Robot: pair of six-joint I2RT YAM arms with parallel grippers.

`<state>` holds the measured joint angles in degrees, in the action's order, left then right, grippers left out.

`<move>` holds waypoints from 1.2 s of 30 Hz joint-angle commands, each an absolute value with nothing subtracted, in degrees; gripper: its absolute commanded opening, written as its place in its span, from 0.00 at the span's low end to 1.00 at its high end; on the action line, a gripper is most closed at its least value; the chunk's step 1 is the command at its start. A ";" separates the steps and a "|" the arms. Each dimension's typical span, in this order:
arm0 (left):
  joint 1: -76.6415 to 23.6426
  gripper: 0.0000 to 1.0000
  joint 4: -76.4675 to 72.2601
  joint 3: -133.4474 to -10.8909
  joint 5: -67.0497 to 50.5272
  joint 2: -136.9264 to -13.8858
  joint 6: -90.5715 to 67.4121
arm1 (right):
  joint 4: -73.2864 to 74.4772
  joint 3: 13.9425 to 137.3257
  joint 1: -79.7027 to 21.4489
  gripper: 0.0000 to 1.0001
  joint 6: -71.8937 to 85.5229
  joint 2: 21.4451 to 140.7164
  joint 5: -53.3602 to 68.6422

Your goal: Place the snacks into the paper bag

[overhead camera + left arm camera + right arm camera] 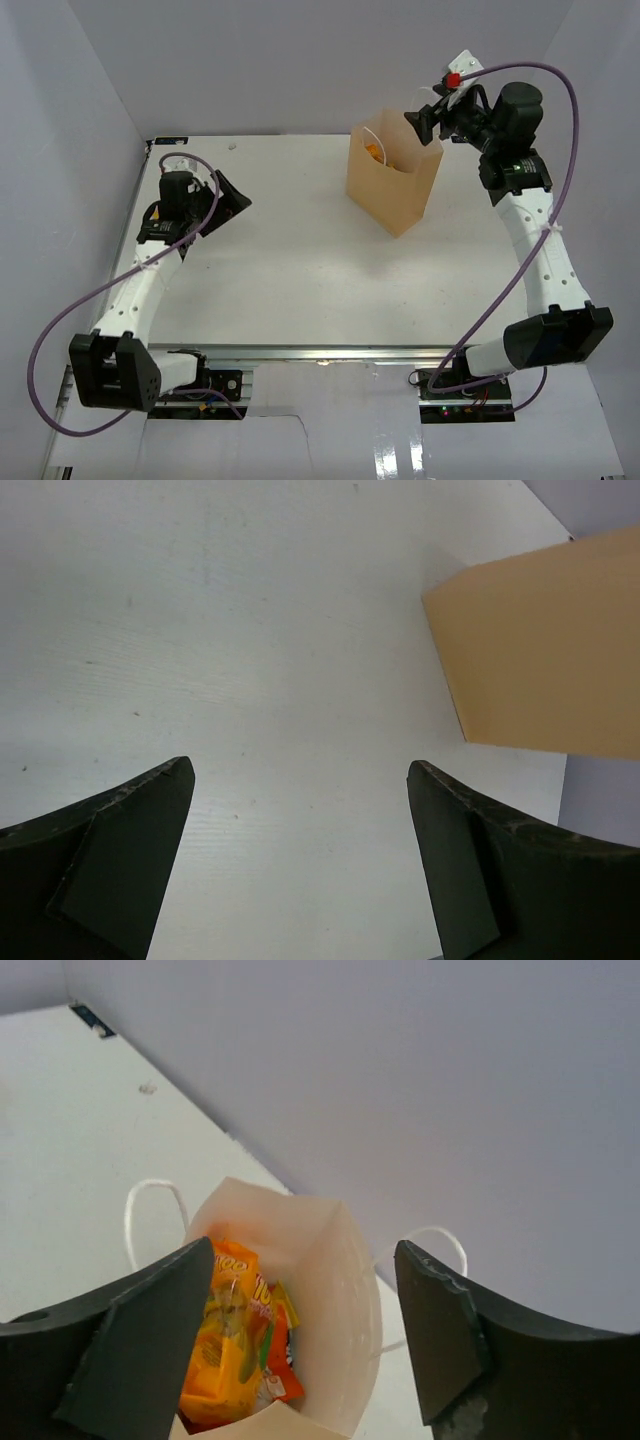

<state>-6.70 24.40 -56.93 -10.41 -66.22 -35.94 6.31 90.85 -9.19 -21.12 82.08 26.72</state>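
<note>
The tan paper bag stands upright at the back middle of the table, its mouth open. Orange snack bags with green and yellow print lie inside it; a bit of orange shows at its mouth from above. The smaller packets are hidden. My right gripper hangs open and empty just above the bag's right rim; in the right wrist view it looks down into the bag. My left gripper is open and empty over bare table at the left; its view shows the bag's side.
White walls close in the table at the back and both sides. The bag's white cord handles hang over its rim. The white tabletop stretches between the arms.
</note>
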 commanded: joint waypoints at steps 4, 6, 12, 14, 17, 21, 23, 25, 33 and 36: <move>6.91 0.98 26.36 -60.65 -5.03 -76.01 -50.07 | 10.71 92.56 -6.68 0.91 -22.05 74.37 35.92; 10.00 0.98 27.15 -60.12 -3.61 -79.08 -59.61 | 14.14 86.35 -6.59 0.93 -25.29 70.24 37.87; 15.64 0.97 20.14 -61.69 -5.10 -86.83 -68.19 | 20.38 69.11 -6.50 0.94 -31.54 58.46 42.71; 16.52 0.97 18.73 -63.44 -4.83 -89.54 -72.39 | 21.79 63.47 -6.50 0.94 -33.83 54.87 43.33; 17.66 0.97 18.28 -67.30 -3.44 -93.77 -75.57 | 23.90 58.98 -6.50 0.95 -36.20 52.30 44.21; 19.24 0.96 20.57 -70.31 -2.46 -99.31 -82.60 | 24.87 55.64 -6.50 0.94 -37.00 50.54 44.12; 20.13 0.96 19.69 -70.75 -2.55 -101.85 -84.98 | 25.14 54.32 -6.50 0.94 -37.26 50.01 44.56; 20.83 0.96 20.21 -73.11 -2.98 -104.14 -85.08 | 25.22 53.62 -6.50 0.94 -37.18 49.57 44.82; 21.97 0.91 23.99 -81.64 -5.27 -114.15 -83.41 | 25.49 50.98 -6.24 0.94 -36.65 48.69 45.53; 22.32 0.89 24.78 -84.46 -6.59 -116.45 -82.27 | 25.93 50.45 -6.15 0.94 -36.74 48.78 46.14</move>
<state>21.78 23.09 -80.88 -5.43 -116.22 -81.23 25.87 50.72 -6.39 -36.45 49.23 44.16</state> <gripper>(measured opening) 0.893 0.939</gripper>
